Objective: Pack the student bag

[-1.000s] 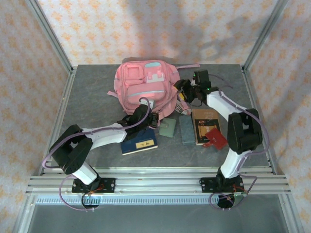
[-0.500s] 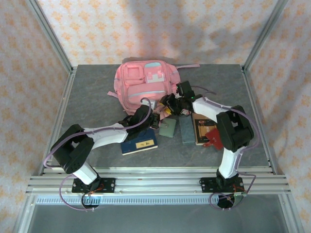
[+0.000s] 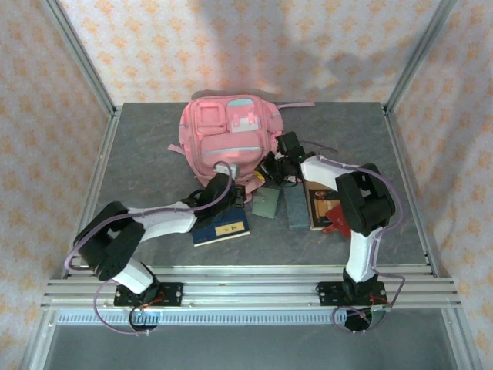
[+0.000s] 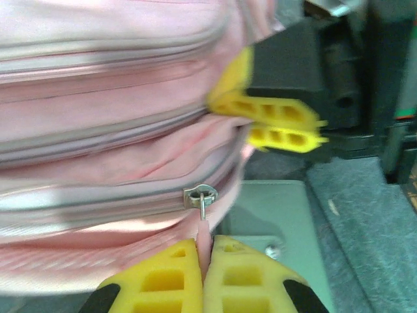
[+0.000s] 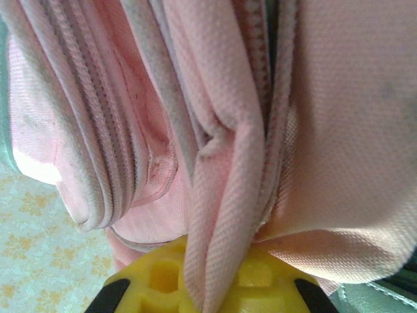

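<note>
Matt pink woven cloth on the student bag [image 5: 326, 98], fine pebbled weave, ribbed zip tape. Shiny bare metal on the zip slider [image 4: 199, 195]. Smooth, satin, moulded yellow plastic on the fingers of the left gripper [image 4: 205, 246] and right gripper [image 5: 210, 270]. Matt grey, faintly mottled table top [image 3: 154, 131]. Brushed aluminium frame rail [image 3: 246, 289].

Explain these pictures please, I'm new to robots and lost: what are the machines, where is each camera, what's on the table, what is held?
These are two robot arms bolted at the near edge of a table. The wide picture looks down from above; the close-ups come from wrist cameras. On the table lie the pink student bag, a blue book, a brown book, a green item and a red object. The left gripper is shut on the bag's zip pull; the right gripper pinches a fold of its fabric.
</note>
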Controlling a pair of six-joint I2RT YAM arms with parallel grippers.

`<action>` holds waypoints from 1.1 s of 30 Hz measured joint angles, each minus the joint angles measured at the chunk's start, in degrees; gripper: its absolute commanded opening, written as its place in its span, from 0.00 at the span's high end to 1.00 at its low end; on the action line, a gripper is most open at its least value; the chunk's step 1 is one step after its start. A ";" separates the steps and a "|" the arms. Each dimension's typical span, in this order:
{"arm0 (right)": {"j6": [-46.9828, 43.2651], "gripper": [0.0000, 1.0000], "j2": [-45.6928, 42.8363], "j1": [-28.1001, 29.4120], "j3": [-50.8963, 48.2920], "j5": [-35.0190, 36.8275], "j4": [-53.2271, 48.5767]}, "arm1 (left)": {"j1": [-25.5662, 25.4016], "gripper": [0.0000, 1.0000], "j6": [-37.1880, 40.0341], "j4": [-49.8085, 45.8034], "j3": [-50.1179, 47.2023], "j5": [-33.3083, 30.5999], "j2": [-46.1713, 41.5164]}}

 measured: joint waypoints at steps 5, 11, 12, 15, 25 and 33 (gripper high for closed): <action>0.00 1.00 -3.28 -2.49 -3.06 -0.92 1.75 | 7.06 1.00 -1.38 0.22 -7.91 -0.11 -7.91; 0.00 1.00 -5.66 -3.41 -5.07 -2.91 2.60 | 12.66 1.00 -1.88 -0.04 -11.82 0.96 -13.38; -0.02 1.00 -5.66 -3.43 -5.07 -3.23 2.82 | 12.76 1.00 -1.86 -0.07 -11.82 1.18 -13.66; -0.28 1.00 -5.66 -3.56 -5.07 -3.91 2.91 | 12.37 1.00 -1.60 -1.38 -11.82 1.62 -14.71; -6.51 1.00 -0.11 -5.73 6.97 -6.27 -4.46 | 2.64 1.00 -0.85 -5.49 -9.86 -2.75 -18.16; -7.67 0.87 8.90 -9.01 19.80 -4.63 -8.74 | -0.70 1.00 -0.79 -3.54 -0.33 -3.80 -5.75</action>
